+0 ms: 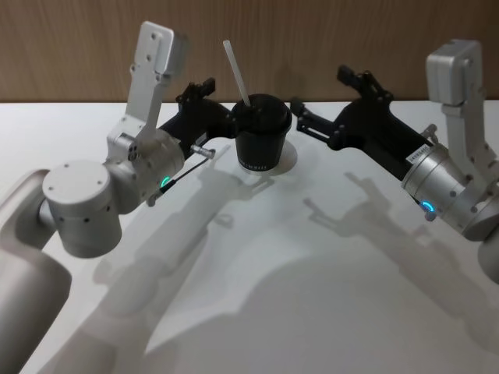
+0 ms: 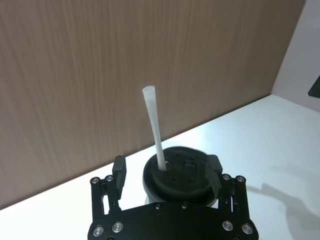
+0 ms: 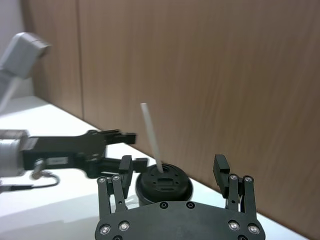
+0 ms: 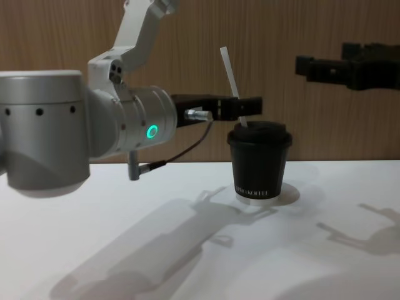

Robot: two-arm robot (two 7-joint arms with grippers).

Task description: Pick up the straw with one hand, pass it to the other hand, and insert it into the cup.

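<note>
The straw (image 1: pixel 236 74) stands in the lid of the cup (image 1: pixel 262 134), long axis near upright, its top leaning toward the table's left edge. The cup sits near the table's (image 1: pixel 312 257) far edge, before a wood-panelled wall (image 1: pixel 312 39). The left end effector (image 2: pixel 167 175) flanks the lid, fingers apart, gripping nothing. The right end effector (image 3: pixel 175 170) hovers just beside the cup, fingers spread wide. The chest view shows the cup's white lettering (image 4: pixel 254 192); the left wrist view shows the straw's entry hole.
</note>
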